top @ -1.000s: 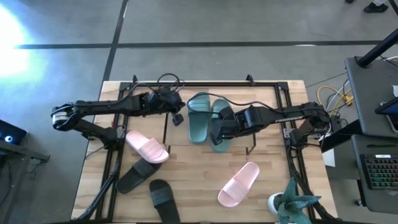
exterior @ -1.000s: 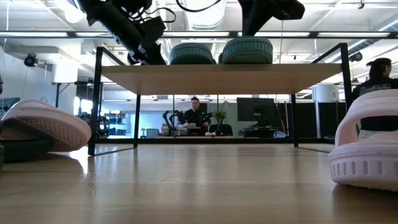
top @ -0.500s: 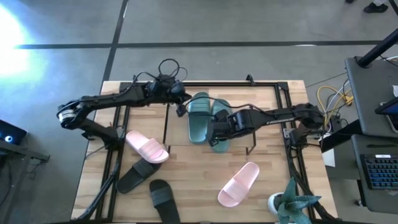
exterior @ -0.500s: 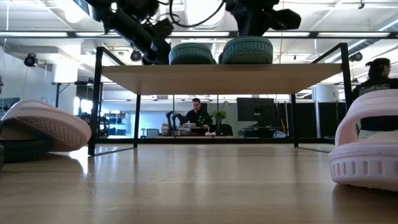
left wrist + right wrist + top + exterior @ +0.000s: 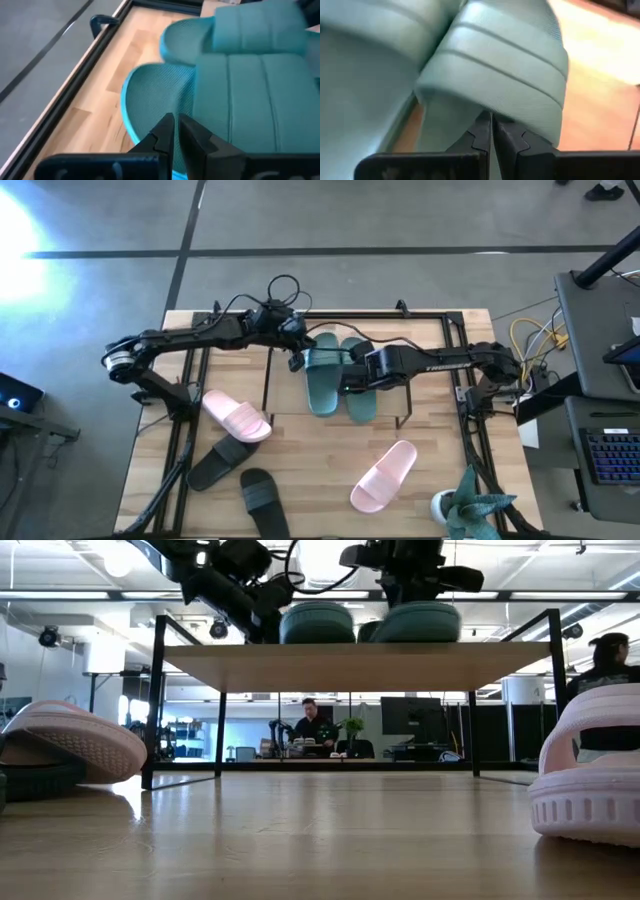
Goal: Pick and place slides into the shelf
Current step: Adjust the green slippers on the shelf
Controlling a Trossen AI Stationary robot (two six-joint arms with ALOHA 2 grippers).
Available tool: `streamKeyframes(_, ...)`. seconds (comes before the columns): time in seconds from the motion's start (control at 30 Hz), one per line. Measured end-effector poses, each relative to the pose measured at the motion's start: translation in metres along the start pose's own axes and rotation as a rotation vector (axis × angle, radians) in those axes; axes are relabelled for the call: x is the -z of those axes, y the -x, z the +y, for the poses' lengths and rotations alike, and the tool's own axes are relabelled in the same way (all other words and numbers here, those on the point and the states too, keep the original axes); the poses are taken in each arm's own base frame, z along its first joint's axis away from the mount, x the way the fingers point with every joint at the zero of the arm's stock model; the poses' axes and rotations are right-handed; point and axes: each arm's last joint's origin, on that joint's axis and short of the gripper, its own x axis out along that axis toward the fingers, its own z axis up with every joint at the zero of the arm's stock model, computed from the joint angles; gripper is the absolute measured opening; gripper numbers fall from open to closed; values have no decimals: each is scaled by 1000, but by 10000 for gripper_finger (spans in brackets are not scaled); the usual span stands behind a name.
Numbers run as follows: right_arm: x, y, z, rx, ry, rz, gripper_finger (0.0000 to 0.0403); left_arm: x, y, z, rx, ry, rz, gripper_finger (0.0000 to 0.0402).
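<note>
- My left gripper (image 5: 175, 131) has its fingers pressed together with nothing between them, tips right at the edge of the nearer teal-green rubber slide with the wide ribbed strap (image 5: 235, 95)
- My right gripper (image 5: 491, 131) is likewise pinched tight and empty, nosed up against the ribbed strap of the second teal-green rubber slide (image 5: 505, 65)
- From above, the two claws face each other across this pair: the left gripper (image 5: 296, 358) on one side of the teal pair (image 5: 322, 375), the right gripper (image 5: 352, 376) on the other
- Both teal slides lie side by side on the light wood board of the small black-rod shelf (image 5: 350, 665)
- Farther out on the wooden table (image 5: 310, 470): one pale pink slide (image 5: 236, 417) and two black slides (image 5: 219, 462) beyond my left claw, another pale pink slide (image 5: 384, 475) out from my right
</note>
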Motion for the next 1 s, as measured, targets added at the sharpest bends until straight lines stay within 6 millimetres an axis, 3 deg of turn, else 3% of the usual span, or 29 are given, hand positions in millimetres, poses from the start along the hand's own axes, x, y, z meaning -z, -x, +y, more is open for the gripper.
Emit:
streamKeyframes(0.37,-10,-2,2,-61,-16,-2,11,1,8,-4,18,0,23,12)
streamKeyframes(0.77,20,15,14,-148,-17,93,11,8,3,-1,-4,6,45,12)
streamKeyframes(1.0,20,13,13,-124,-30,44,11,20,-1,-8,98,19,81,12)
